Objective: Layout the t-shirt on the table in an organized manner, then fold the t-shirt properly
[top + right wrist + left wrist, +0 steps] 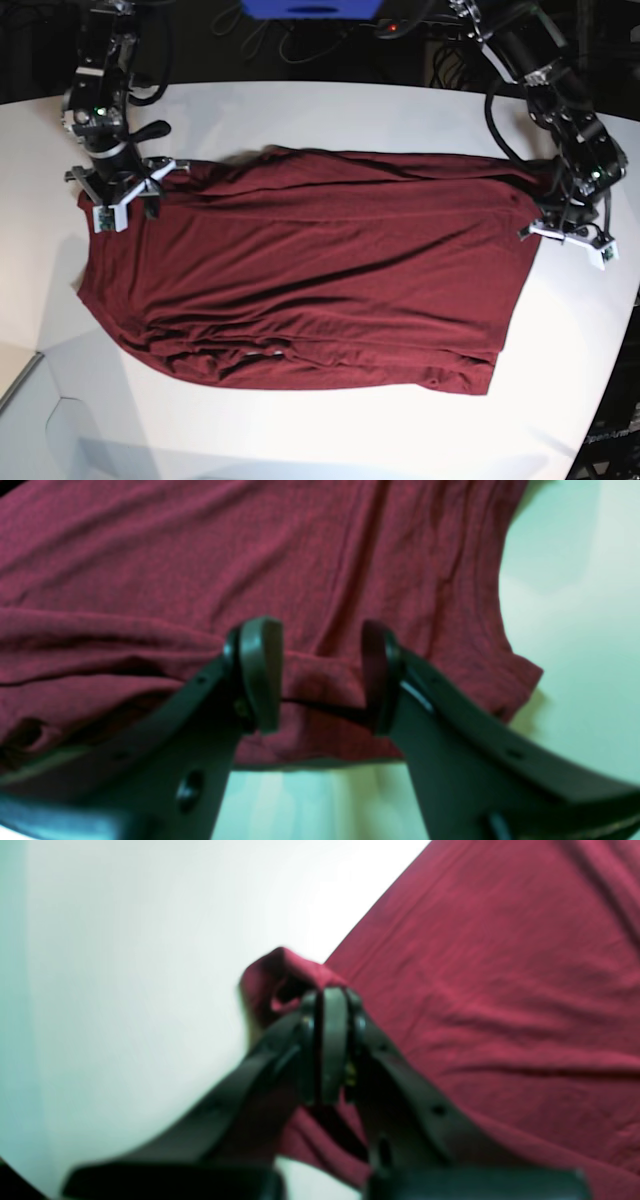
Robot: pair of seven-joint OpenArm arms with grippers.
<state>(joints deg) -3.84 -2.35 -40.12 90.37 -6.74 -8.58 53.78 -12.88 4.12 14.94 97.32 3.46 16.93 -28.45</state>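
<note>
The maroon t-shirt [310, 270] lies spread wide across the white table [330, 120], with wrinkles and a bunched hem along its near edge. My left gripper [327, 1005] is shut on a small raised pinch of the t-shirt [475, 990] at its edge, on the right side of the base view [548, 208]. My right gripper [320, 680] is open, its fingertips [260, 675] standing either side of a folded edge of the t-shirt [250, 555]. In the base view this gripper [125, 200] sits at the shirt's far left corner.
A blue object [315, 8] and dark cables lie beyond the table's back edge. The table's curved edge runs down the right [615, 330]. A lower pale panel [40, 420] shows at the front left. Bare white table [150, 965] lies beside the left gripper.
</note>
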